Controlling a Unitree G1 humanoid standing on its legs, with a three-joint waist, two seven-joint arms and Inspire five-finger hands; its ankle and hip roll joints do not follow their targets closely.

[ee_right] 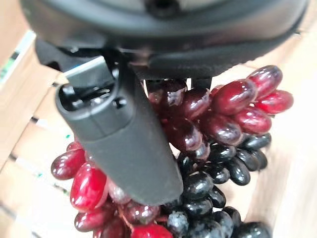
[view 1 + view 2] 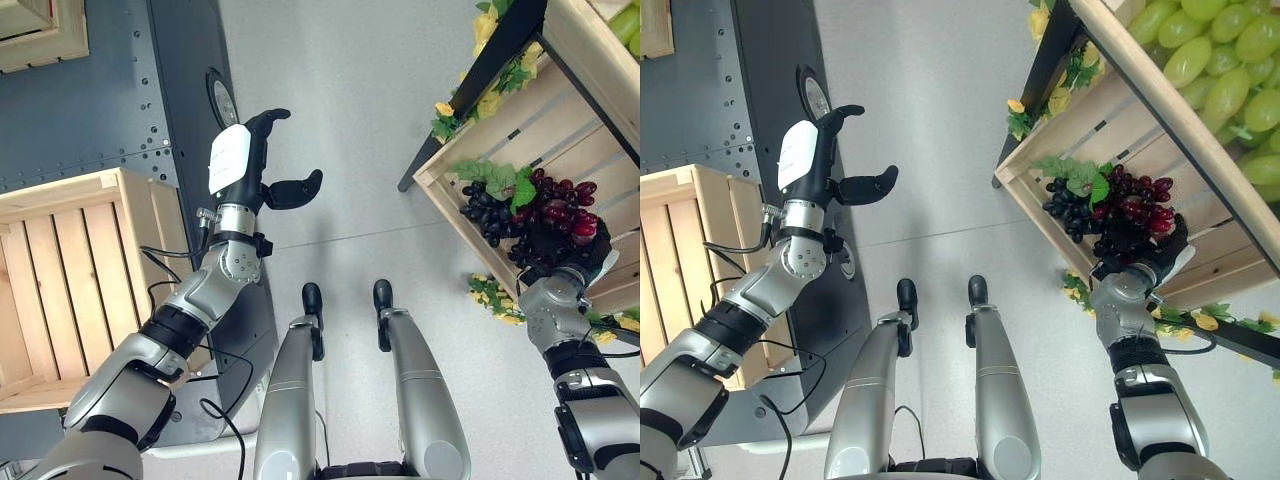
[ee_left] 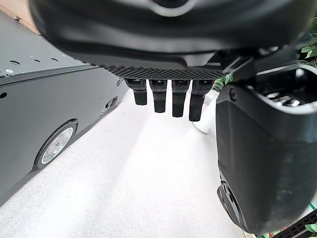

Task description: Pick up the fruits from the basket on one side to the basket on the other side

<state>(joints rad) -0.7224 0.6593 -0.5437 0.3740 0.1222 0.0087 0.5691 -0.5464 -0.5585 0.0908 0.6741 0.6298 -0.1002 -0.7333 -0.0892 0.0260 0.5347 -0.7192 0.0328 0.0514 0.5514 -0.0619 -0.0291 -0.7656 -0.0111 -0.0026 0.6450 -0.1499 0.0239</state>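
Red grapes (image 1: 233,106) in right crate (image 2: 600,150): right hand at them, fingers opening. Left hand (image 2: 250,160): raised, fingers spread, nothing held.

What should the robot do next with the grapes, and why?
Probably finish letting go of the red grapes and draw the right hand back. The hand is on the bunch in the right-side crate, thumb across it, but the fingers are hidden. The left hand hangs open, holding nothing.

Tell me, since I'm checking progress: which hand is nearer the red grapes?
Right. The right hand is on the red grapes in the wooden crate; the left hand hangs open above the floor, far across.
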